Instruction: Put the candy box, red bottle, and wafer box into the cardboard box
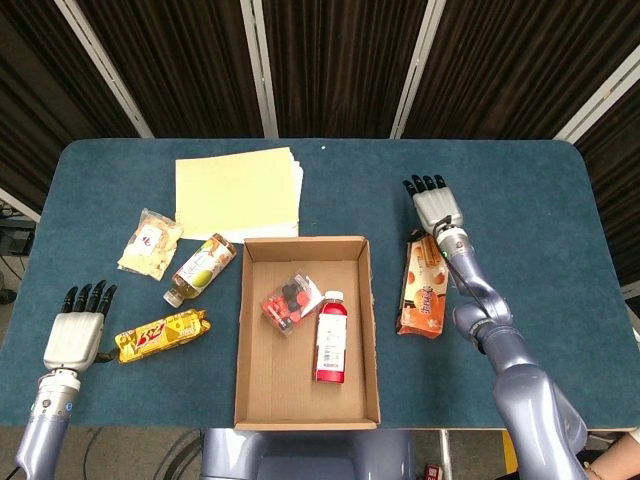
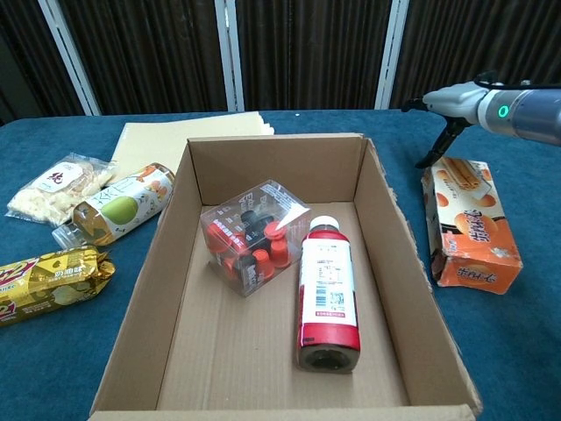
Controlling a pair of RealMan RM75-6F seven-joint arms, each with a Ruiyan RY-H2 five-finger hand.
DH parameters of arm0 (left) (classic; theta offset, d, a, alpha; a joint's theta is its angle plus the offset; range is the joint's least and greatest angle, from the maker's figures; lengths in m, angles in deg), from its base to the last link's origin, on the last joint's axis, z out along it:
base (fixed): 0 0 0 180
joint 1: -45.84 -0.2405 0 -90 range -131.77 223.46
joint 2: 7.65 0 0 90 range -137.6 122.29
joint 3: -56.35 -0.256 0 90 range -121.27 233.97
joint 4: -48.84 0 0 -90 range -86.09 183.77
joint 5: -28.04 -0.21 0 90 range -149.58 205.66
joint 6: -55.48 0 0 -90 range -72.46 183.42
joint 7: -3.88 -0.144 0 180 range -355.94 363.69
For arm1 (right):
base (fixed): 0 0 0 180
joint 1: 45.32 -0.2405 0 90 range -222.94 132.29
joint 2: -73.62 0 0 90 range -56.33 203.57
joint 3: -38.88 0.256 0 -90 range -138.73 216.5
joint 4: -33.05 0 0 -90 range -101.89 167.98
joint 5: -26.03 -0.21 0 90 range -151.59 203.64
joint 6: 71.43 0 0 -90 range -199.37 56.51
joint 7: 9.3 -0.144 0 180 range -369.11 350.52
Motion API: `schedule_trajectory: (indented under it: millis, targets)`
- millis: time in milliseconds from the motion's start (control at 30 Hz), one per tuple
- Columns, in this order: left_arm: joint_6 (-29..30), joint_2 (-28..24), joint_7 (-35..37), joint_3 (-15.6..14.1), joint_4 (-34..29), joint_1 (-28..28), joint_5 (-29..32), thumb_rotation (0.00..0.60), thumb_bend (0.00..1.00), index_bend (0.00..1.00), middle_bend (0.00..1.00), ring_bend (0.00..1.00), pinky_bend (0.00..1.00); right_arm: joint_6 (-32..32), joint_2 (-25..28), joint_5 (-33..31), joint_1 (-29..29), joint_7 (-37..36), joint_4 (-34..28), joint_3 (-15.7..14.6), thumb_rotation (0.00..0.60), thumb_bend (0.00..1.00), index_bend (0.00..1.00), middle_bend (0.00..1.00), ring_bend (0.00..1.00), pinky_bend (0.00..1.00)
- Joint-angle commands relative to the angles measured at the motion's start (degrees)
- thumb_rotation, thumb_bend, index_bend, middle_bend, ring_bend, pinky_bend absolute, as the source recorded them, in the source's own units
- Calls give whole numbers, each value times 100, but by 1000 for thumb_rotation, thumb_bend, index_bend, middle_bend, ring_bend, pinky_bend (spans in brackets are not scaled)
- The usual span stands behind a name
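The cardboard box (image 1: pixel 243 330) (image 2: pixel 272 167) stands open at the table's front middle. Inside it lie the clear candy box (image 1: pixel 291 303) (image 2: pixel 254 237) with red and black sweets and, beside it, the red bottle (image 1: pixel 331 337) (image 2: pixel 326 294) on its side. The orange wafer box (image 1: pixel 424 286) (image 2: pixel 469 224) lies flat on the table just right of the cardboard box. My right hand (image 1: pixel 437 207) (image 2: pixel 456 96) hovers at the wafer box's far end, fingers stretched out, a dark fingertip (image 2: pixel 436 151) reaching down to that end. My left hand (image 1: pixel 72 335) rests flat and holds nothing at the front left.
A stack of yellow paper (image 1: pixel 238 192) (image 2: pixel 188 136) lies behind the cardboard box. To the left are a snack bag (image 1: pixel 150 242) (image 2: pixel 57 186), a green-labelled bottle (image 1: pixel 200 268) (image 2: pixel 114 206) and a yellow snack packet (image 1: pixel 160 335) (image 2: pixel 48 281).
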Motion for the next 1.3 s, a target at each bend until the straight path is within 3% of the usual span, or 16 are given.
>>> schedule_trajectory:
  millis: [33,500,800,1067,1300]
  targets:
    - [7,8,-21,-1,-1,2,10,533,0,0,0,0,0,1,85,81,91,-100,130,-62,600,0,0,0,0,0]
    - [32,-21,4,-76,-70,2,-106,538,0,0,0,0,0,-29,633,131,694,-564,247,-85,600,0,0,0,0,0]
    - [116,-32,11,-110,-171,3,-259,536,0,0,0,0,0,477,1004,268,805,-849,-58,-77,600,0,0,0,0,0]
    - [171,-102,107,-181,-240,-34,-407,537,0,0,0,0,0,1138,1617,487,1095,-721,-859,-210,600,0,0,0,0,0]
    - [288,-152,176,-244,-296,-88,-585,535,0,0,0,0,0,1415,1814,460,1200,-620,-1735,-139,600,0,0,0,0,0]
